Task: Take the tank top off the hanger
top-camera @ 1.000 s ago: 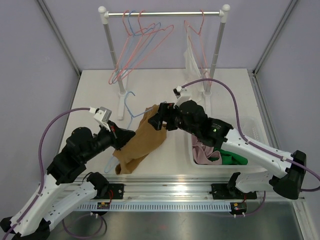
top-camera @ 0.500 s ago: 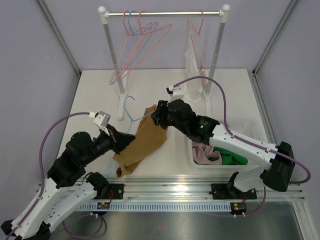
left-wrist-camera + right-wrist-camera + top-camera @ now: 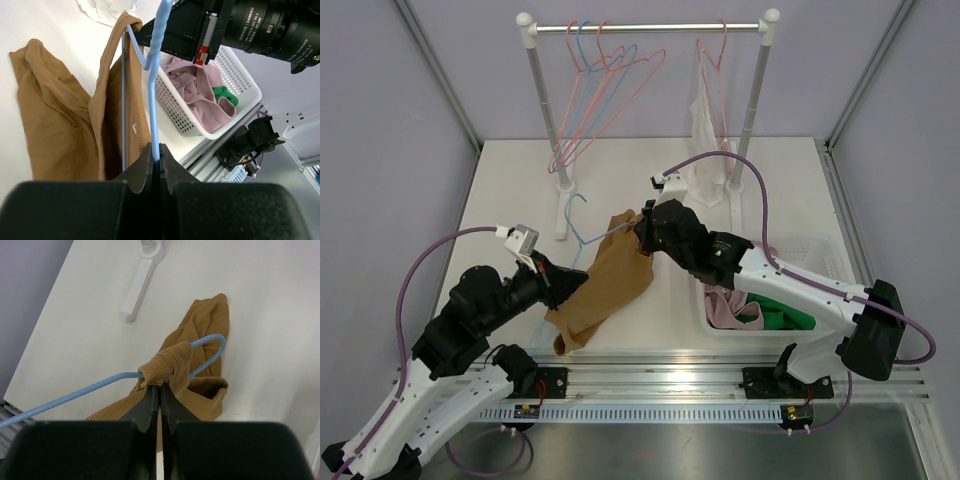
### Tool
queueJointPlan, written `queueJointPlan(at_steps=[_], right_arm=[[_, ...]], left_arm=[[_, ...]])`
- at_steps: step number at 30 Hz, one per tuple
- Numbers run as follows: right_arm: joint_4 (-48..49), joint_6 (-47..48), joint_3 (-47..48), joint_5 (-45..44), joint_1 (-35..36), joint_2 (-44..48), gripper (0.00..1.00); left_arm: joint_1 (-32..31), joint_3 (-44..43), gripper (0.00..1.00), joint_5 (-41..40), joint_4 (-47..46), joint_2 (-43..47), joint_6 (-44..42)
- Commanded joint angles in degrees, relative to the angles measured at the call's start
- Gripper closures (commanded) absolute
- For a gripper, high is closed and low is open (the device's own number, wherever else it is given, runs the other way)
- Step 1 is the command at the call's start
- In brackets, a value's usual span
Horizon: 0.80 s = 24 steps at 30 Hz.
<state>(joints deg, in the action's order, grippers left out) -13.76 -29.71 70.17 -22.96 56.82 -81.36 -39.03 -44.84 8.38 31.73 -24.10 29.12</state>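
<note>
Two grippers work one blue hanger (image 3: pixel 153 105) above the white table (image 3: pixel 510 190): the left gripper (image 3: pixel 156 150) is clenched on the hanger's wire, and the right gripper (image 3: pixel 160 390) is pinched tight on the bunched strap (image 3: pixel 167 365) of the tan tank top (image 3: pixel 605 290), where it wraps the wire just short of the bend. The rest of the garment lies crumpled on the table between the arms, near the white basket (image 3: pixel 175 110) of clothes, with the wire threaded through it. The step in hand appears to be working this strap off the hanger's end. It should go best if the left arm holds the hanger steady while the right draws the strap along the wire and round the bend, not straight away from it, since the ribbed fabric could snag or slip out of so narrow a pinch
</note>
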Motion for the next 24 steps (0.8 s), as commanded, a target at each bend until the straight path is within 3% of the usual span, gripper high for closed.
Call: queueJointPlan(at_steps=[1,7,17,21,22,24], right_arm=[[-1.5,2.3,2.6,-6.9,-0.6,0.3,1.00],[-3.0,3.6,0.9,-6.7,-7.8,0.6,1.00],[-4.3,4.1,-0.5,-2.7,-12.8,-2.1,1.00],[3.5,2.3,-7.8,8.7,-12.8,3.0,1.00],[6.1,1.7,-9.5,16.1,-12.8,5.7,1.00],[11.0,0.6,-12.9,22.6,-12.6,8.3,1.00]], left_arm=[[-0.3,-1.2,1.00,-0.3,-0.4,0.4,-0.2],[-0.3,-0.9,1.00,2.9,2.1,1.9,-0.5],[-0.3,-0.4,1.00,5.4,2.6,5.8,0.0],[-0.3,1.8,1.00,1.5,-2.8,7.3,2.4],[-0.3,2.6,1.00,0.9,-6.6,7.5,2.9],[-0.3,3.4,1.00,-0.9,-11.4,7.1,3.0]])
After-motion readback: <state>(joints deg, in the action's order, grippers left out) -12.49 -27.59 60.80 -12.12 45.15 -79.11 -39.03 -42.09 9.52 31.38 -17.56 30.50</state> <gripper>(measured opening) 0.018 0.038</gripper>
